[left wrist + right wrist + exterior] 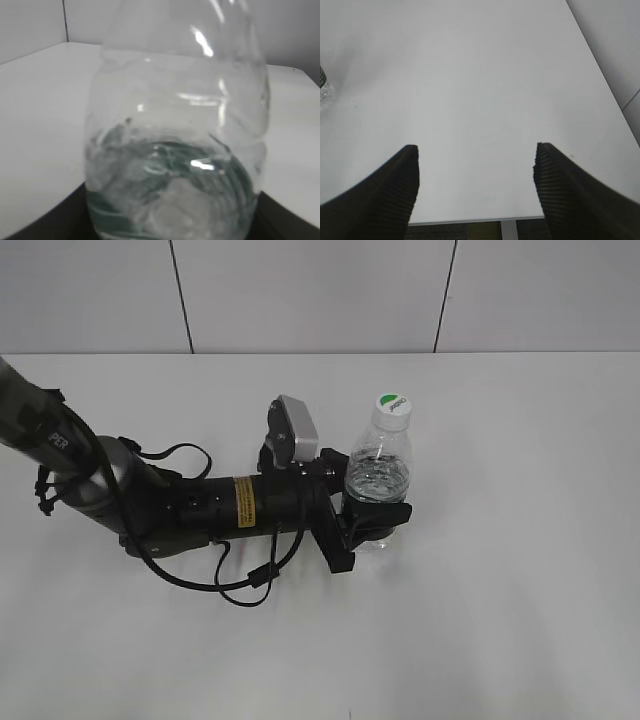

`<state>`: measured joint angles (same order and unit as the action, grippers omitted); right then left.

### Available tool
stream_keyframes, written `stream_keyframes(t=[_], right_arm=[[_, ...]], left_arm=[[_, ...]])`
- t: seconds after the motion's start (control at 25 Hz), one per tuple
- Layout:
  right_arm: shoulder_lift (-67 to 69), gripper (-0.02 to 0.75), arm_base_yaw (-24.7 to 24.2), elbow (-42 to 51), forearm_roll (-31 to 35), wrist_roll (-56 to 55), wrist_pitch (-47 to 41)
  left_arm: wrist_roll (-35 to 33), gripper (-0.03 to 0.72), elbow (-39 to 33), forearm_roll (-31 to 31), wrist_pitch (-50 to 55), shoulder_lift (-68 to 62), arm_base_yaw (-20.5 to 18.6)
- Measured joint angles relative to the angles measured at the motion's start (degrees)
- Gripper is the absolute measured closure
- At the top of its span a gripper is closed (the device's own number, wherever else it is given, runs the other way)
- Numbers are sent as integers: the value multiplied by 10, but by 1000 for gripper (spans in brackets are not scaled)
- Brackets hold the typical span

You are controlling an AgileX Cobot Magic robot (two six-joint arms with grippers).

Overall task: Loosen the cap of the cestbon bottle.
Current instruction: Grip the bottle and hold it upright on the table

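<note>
Left end effector (pixel 375 522) is clamped round the lower body of the cestbon bottle (pixel 378 475), jaws on either side of the clear ribbed plastic w/ the dark green label band sitting right at the grip. Bottle stands upright on the white table (pixel 520 570), a bit right of centre, approx. midway between front edge and back wall. Its cap (pixel 392 406) is on the neck, white w/ a green patch on top, nothing touching it. Left arm (pixel 190 505) comes in low from the left side, lying nearly flat along the table, black cable looping under it and the wrist cam housing tilted up just beside the bottle's shoulder. From the left wrist cam the bottle (pixel 175 135) fills almost the whole view, water inside, green band showing through at the bottom, dark jaw edges at both lower corners. Right end effector (pixel 476 187) is spread wide w/ nothing between its ribbed fingers (pixel 395 192), hanging over bare table near the front edge, well apart from the bottle; only a sliver of the bottle (pixel 324 87) shows at the far left of that cam.
</note>
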<state>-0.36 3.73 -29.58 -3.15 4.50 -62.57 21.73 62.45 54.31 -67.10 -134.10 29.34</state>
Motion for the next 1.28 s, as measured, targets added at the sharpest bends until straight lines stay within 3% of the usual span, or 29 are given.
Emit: stream_keyframes(t=[1.28], right_arm=[[0,190,0,0,0,0,0]], left_arm=[[9,283,23,-27,-29,-41,0]])
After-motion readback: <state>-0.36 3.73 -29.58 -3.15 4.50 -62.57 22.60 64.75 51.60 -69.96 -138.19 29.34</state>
